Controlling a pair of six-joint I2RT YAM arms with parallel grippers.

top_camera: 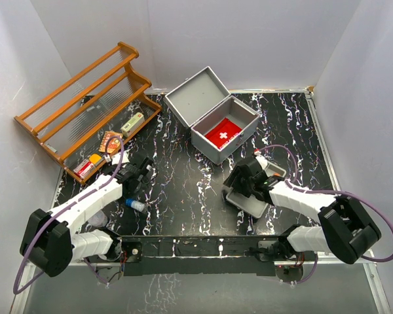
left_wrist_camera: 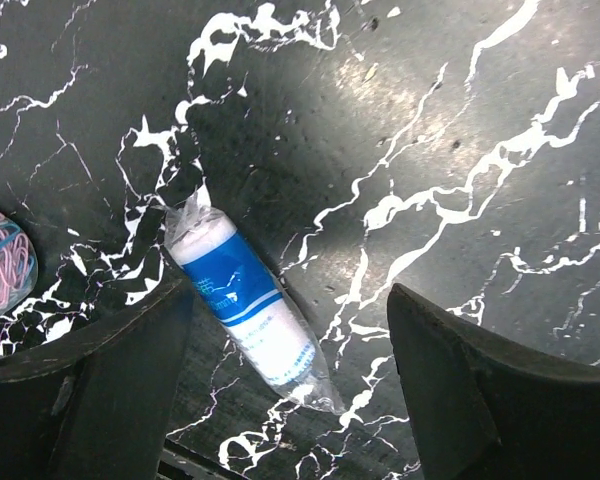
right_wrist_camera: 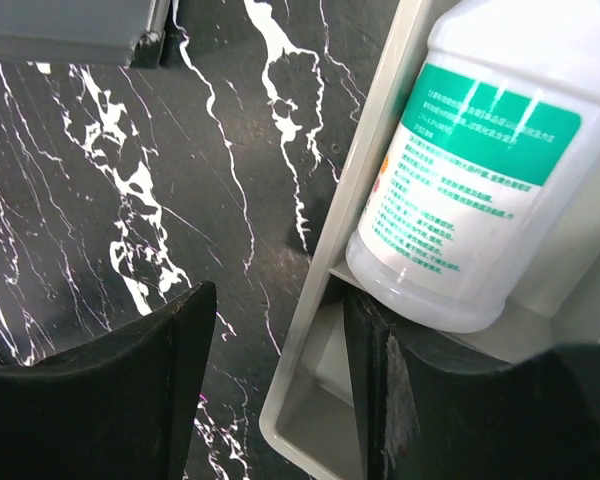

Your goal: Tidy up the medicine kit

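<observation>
Well, the left gripper [left_wrist_camera: 288, 292] hangs with its jaws apart over a wrapped roll [left_wrist_camera: 245, 300], while the right gripper [right_wrist_camera: 280, 300], jaws also apart, straddles the wall of a tray [right_wrist_camera: 310, 380] holding a bottle [right_wrist_camera: 470, 180], and the kit [top_camera: 213, 149] sits lid-open just beyond it.

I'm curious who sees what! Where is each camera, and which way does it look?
Top: above and behind the arms, looking down at table, open medicine kit, rack; both arms show.
Left wrist: on the left arm, looking down at a bandage roll; open jaws show.
Right wrist: on the right arm, looking down at a bottle in a tray; jaws show.
Shared: top and left wrist both see the bandage roll.
</observation>
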